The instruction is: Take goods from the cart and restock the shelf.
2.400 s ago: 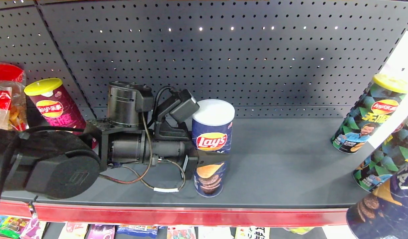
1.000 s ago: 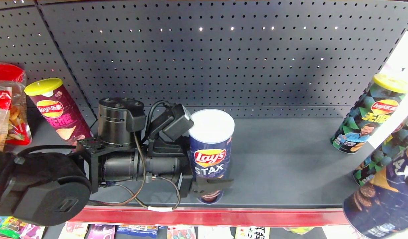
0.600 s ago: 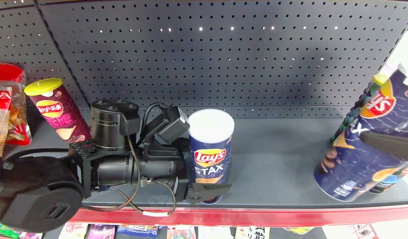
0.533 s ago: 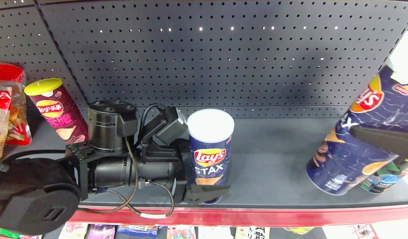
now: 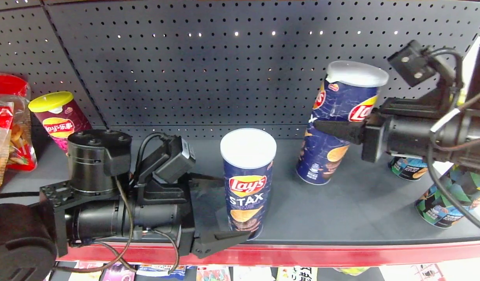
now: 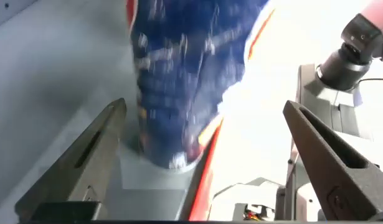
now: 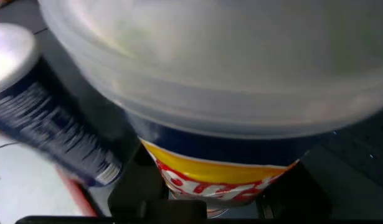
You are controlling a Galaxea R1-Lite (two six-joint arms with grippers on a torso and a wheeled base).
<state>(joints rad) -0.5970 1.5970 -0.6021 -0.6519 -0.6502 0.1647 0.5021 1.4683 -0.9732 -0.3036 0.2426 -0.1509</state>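
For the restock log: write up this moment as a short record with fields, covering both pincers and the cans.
Left pincer: open, fingers either side of the standing blue can, not gripping it.
Standing can: upright near the front edge of the shelf.
Right pincer: shut on the second blue can.
Second can: tilted, to the right of the standing one; contact with the shelf unclear.
Other stock: pink can far left, green cans far right.

Two blue chip cans (image 5: 247, 187) (image 5: 335, 128), one maroon chip can (image 5: 62, 121), two green chip cans (image 5: 405, 170) (image 5: 445, 203), red snack bags (image 5: 5, 117), number unclear
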